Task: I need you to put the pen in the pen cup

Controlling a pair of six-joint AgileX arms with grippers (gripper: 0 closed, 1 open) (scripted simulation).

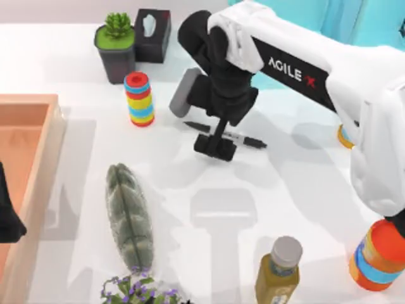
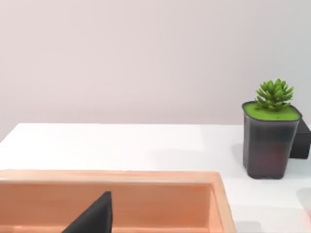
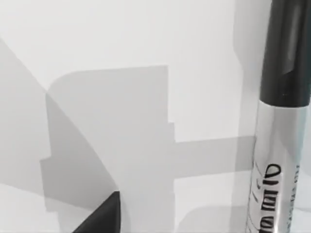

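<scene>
The pen [image 1: 248, 140] is a slim black marker with a pale label band, lying flat on the white table near its middle. My right gripper [image 1: 215, 149] hangs directly over the pen's middle, pointing down and hiding that part. In the right wrist view the pen [image 3: 279, 145] lies close below on the table, and one dark fingertip [image 3: 102, 216] stands well off to its side, so the gripper is open and holds nothing. My left gripper [image 1: 7, 218] is parked over the wooden tray at the left edge. The pen cup is hidden or out of view.
A wooden tray [image 1: 28, 104] lines the left side. At the back stand a potted succulent [image 1: 116, 54], a black tissue box [image 1: 152, 35] and a rainbow ring stack [image 1: 139, 99]. Towards the front are a green leaf-like object [image 1: 130, 215], a yellow bottle [image 1: 278, 272] and an orange-and-blue container [image 1: 376, 263].
</scene>
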